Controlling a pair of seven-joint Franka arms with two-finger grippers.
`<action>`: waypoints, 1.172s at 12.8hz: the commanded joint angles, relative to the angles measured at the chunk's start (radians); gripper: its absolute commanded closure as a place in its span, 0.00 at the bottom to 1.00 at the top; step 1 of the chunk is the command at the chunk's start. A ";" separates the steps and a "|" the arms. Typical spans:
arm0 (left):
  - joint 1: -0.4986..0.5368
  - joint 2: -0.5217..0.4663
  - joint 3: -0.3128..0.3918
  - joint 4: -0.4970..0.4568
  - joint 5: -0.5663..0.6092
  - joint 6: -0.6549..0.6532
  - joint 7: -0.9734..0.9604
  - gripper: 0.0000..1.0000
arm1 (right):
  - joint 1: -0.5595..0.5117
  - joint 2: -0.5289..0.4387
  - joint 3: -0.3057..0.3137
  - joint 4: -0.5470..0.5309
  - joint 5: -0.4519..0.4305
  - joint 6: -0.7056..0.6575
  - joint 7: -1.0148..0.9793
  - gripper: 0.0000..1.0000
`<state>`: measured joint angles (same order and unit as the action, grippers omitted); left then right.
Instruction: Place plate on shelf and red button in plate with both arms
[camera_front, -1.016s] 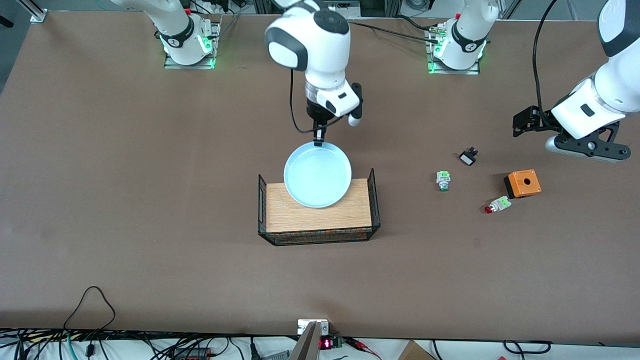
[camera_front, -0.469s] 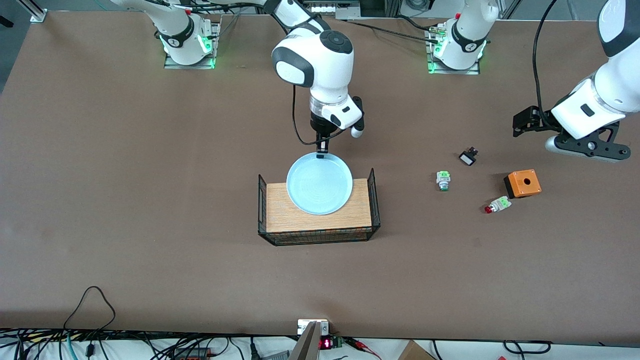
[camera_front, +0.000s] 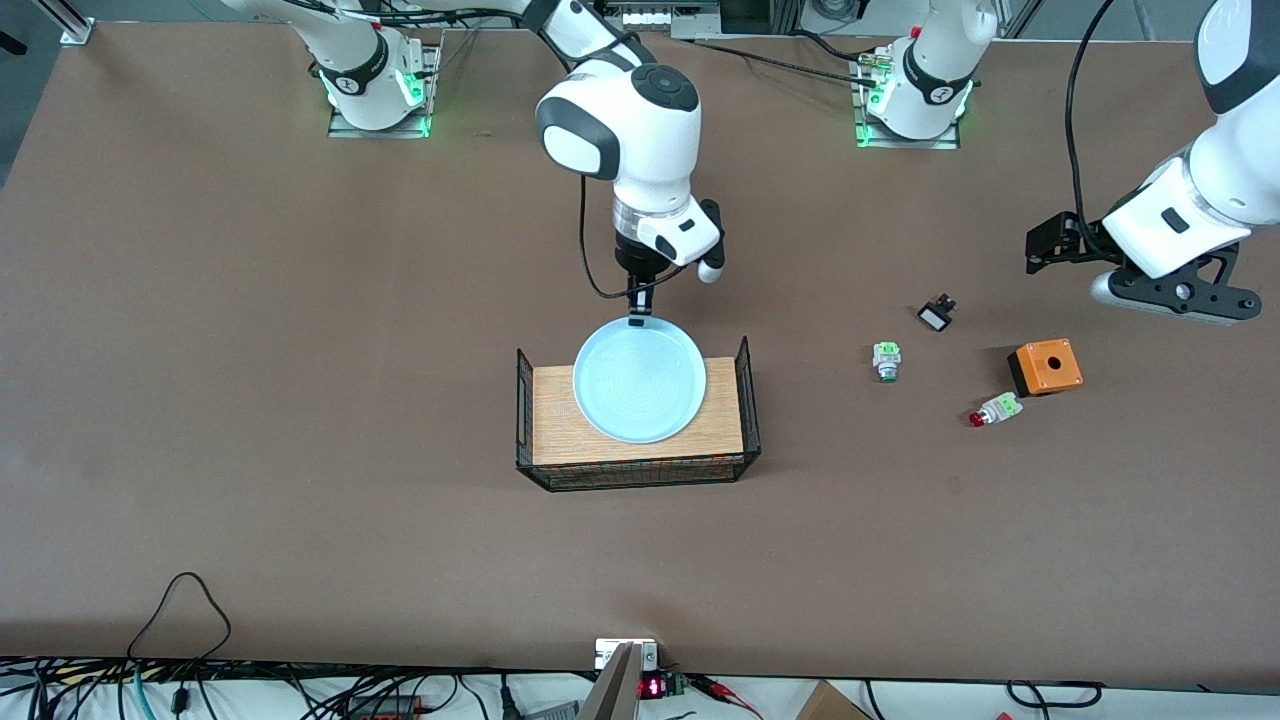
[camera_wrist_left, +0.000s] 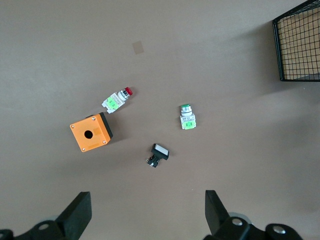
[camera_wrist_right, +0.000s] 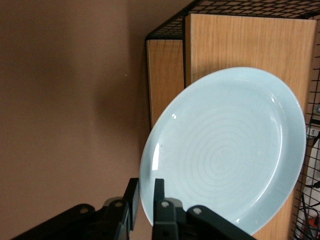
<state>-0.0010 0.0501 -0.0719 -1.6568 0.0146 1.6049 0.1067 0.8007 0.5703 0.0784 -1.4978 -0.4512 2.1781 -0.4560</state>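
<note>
The pale blue plate (camera_front: 640, 385) lies on the wooden board of a black wire basket (camera_front: 560, 425) at mid-table. Its rim toward the arms' bases sticks out past the board. My right gripper (camera_front: 637, 318) is at that rim, one finger inside the plate (camera_wrist_right: 230, 150) and one outside, opening to let it (camera_wrist_right: 145, 200) go. The red button (camera_front: 990, 411) lies on its side near the left arm's end of the table, its green block next to the orange box (camera_front: 1045, 366). My left gripper (camera_front: 1175, 295) hangs open over the table above these parts, holding nothing (camera_wrist_left: 148, 215). The left wrist view shows the red button (camera_wrist_left: 117, 99).
A green-capped button (camera_front: 886, 360) and a small black switch with a white face (camera_front: 936, 315) lie between the basket and the orange box. The basket has raised wire ends (camera_front: 745, 395) and a low wire front. Cables run along the table's near edge.
My right arm has brought the plate down and a little nearer the front camera, so it now rests flatter on the board. The left arm has not moved.
</note>
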 joint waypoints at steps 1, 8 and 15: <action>-0.005 -0.013 0.011 -0.003 -0.024 -0.010 0.024 0.00 | -0.006 -0.001 0.000 0.017 0.011 -0.006 -0.010 0.00; -0.005 -0.013 0.011 -0.001 -0.024 -0.011 0.024 0.00 | -0.139 -0.249 -0.005 0.016 0.266 -0.262 0.199 0.00; -0.057 0.062 0.001 0.003 -0.025 -0.051 0.033 0.00 | -0.492 -0.392 -0.012 0.016 0.381 -0.474 0.249 0.00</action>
<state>-0.0219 0.0676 -0.0751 -1.6583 0.0135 1.5898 0.1096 0.4145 0.2298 0.0484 -1.4595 -0.1149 1.7482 -0.2362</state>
